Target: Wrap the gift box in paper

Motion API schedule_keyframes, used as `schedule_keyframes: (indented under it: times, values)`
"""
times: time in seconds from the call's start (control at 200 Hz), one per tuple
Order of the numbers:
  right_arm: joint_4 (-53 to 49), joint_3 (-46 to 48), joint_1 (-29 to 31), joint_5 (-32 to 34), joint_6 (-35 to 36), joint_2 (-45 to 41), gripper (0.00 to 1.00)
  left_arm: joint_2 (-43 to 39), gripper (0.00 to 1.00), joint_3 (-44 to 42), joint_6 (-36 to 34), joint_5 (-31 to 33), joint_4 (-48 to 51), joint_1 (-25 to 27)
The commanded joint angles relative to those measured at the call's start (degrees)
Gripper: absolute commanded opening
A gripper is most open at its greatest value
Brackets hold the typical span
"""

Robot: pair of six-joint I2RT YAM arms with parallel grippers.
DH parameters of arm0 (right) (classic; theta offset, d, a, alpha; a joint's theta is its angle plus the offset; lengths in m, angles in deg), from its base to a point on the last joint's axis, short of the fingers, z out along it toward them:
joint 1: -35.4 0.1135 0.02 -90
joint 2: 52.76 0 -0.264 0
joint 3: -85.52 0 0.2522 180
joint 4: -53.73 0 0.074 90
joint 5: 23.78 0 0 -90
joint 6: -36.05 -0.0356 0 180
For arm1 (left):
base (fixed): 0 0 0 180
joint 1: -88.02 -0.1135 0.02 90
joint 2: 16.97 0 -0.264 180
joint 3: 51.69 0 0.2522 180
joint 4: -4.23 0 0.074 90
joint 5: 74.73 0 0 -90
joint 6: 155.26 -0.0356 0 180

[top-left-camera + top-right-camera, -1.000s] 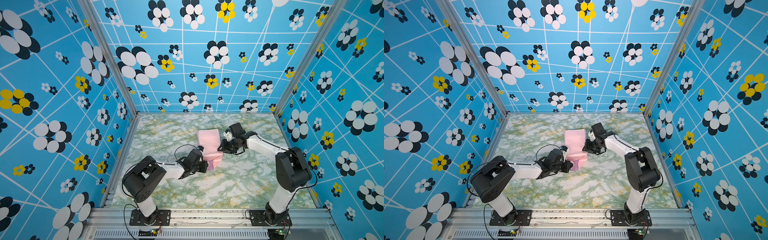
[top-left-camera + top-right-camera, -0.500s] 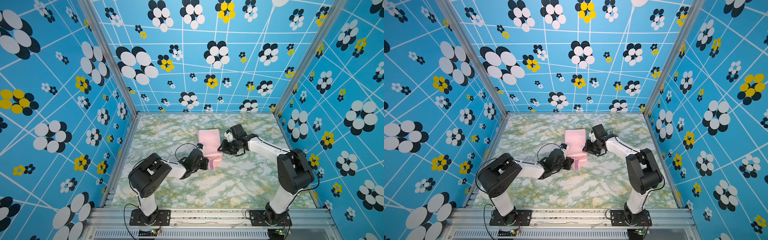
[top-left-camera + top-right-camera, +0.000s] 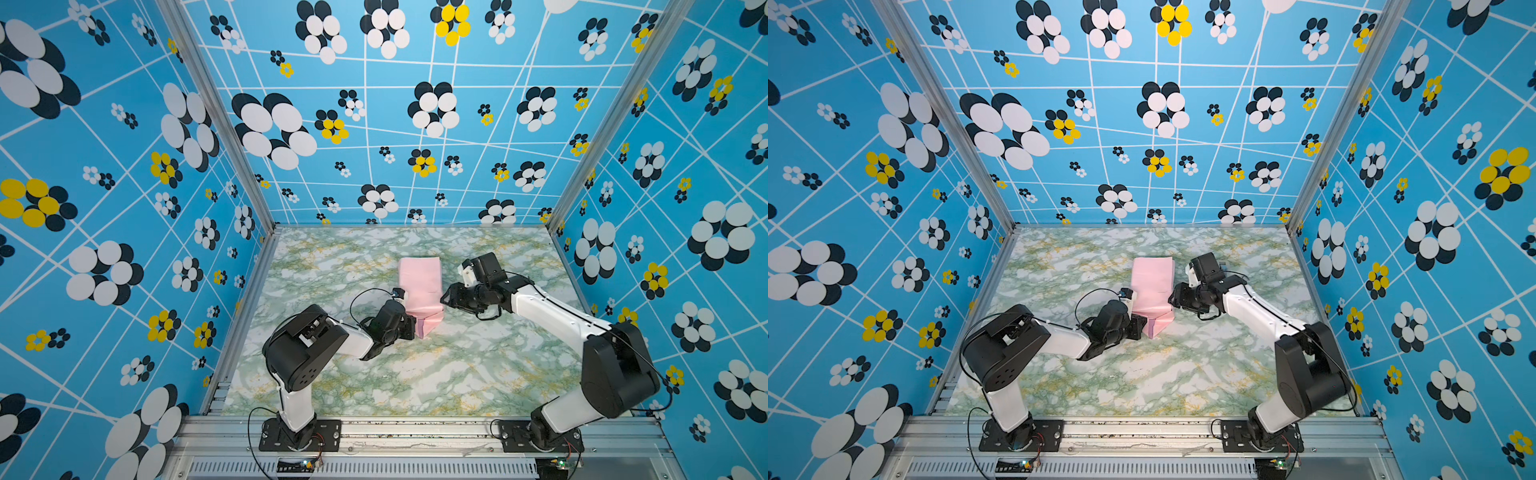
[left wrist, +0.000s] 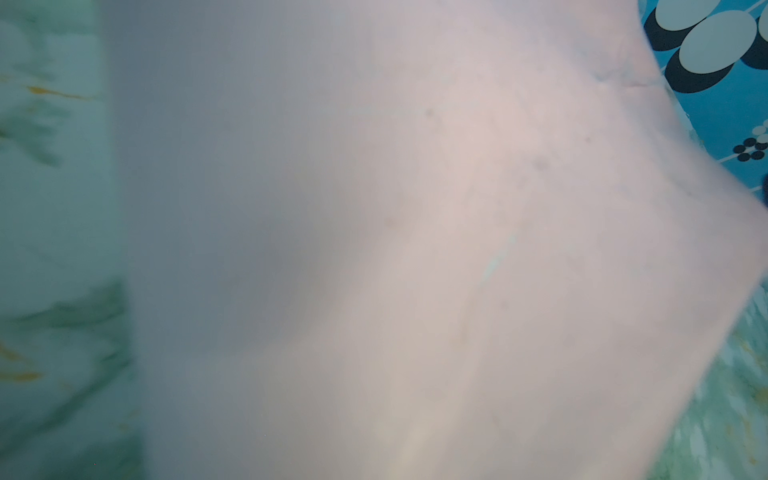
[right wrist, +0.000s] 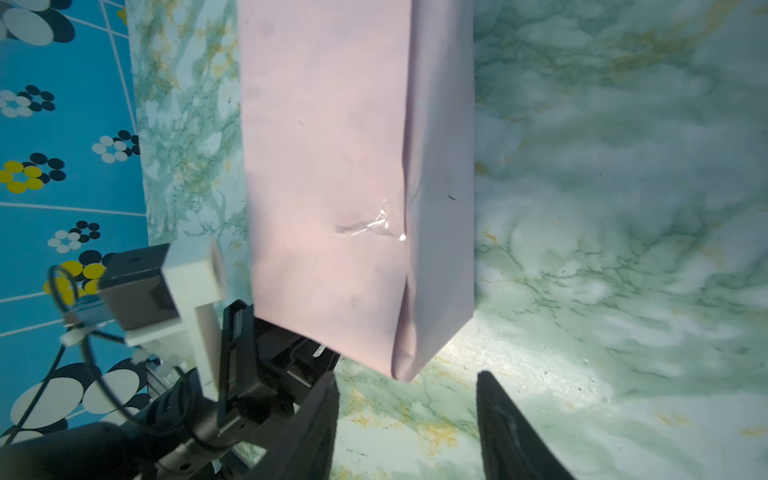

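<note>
**On the marbled tabletop: pink paper between two grippers**

Near the middle of the glossy green-and-white marbled tabletop [image 3: 457,374] lies a thin, matte, pale pink paper [image 3: 419,282], folded into a long flat-topped block that runs from far to near. Its far end is square and crisp. Its near end is slack and open, and the sheet's lilac face shows there in both top views. The gift box is hidden under the sheet.

The black left gripper [image 3: 409,327] is at the paper's near left end. The sheet covers its tips, so whether it is clenched or released cannot be told. The black right gripper [image 3: 446,299] is just beside the paper's right edge, towards the near end, released and with nothing in its grasp.

Only the right wrist view makes that plain: two dark tapered fingers [image 5: 316,424] stand apart over bare tabletop, with the paper [image 5: 324,166] ending just beyond them. It alone also shows a lengthwise fold seam and a small crinkled strip of clear glossy tape [image 5: 365,226] beside it.

The left wrist view gives little but blurred pink paper [image 4: 415,249] filling most of the frame. Only the top views take in the whole sheet and both arms, enclosed by blue wall panels [image 3: 374,124] printed with white, black and yellow flowers.
</note>
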Motion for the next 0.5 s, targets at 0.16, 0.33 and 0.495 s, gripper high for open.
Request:
schedule_keyframes:
  times: [0.16,0.33,0.495]
  values:
    - [-1.66,-1.66,6.93,15.64,17.16,-5.20,0.63,-0.47,0.20,-1.72,-1.88,0.86,0.36,0.11]
    - [-11.61,-15.46,6.95,14.83,19.64,6.77,0.66,-0.82,0.20,-1.56,-2.74,0.88,0.64,0.07]
    - [-16.43,-21.13,7.19,15.81,15.53,15.01,0.68,-1.41,0.22,-1.40,-3.31,1.19,1.29,-0.04]
